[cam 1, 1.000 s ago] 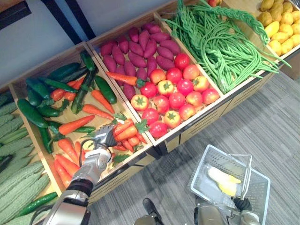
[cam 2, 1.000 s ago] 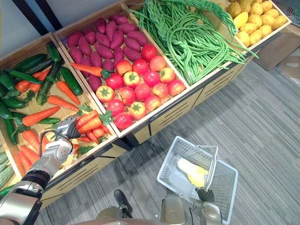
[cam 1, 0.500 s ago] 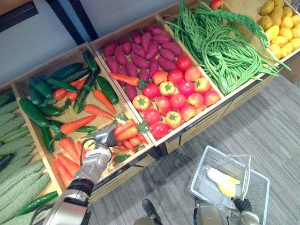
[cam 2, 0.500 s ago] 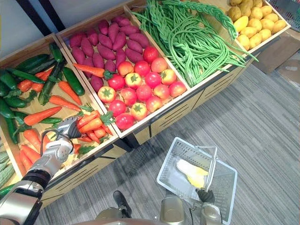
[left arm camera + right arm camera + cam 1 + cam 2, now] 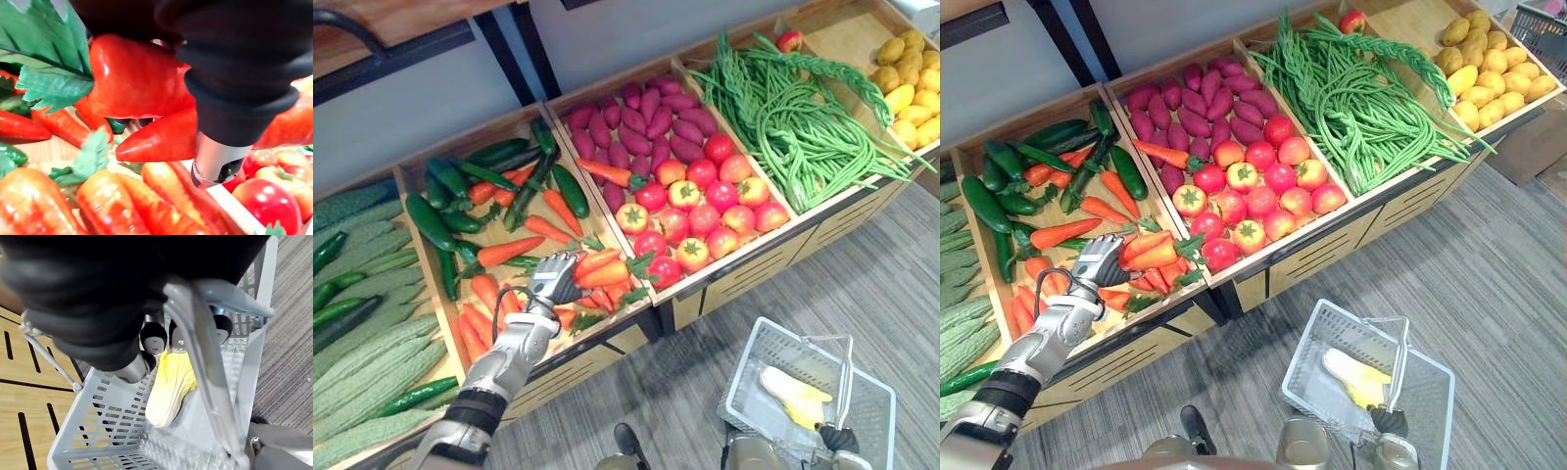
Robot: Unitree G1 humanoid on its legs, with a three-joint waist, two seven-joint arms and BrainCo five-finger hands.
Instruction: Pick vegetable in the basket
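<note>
Carrot (image 5: 132, 83) in the bin (image 5: 470, 142), tight against left hand (image 5: 556, 279); it's gripped. Can't tell a real move versus a second ago from just a view shift, so unclear if it's being lifted yet. Right hand (image 5: 154, 337) curled round basket (image 5: 741, 377) handle.

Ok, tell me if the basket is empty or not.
Not empty: one pale yellow vegetable lies inside the grey basket that the right hand holds.
</note>
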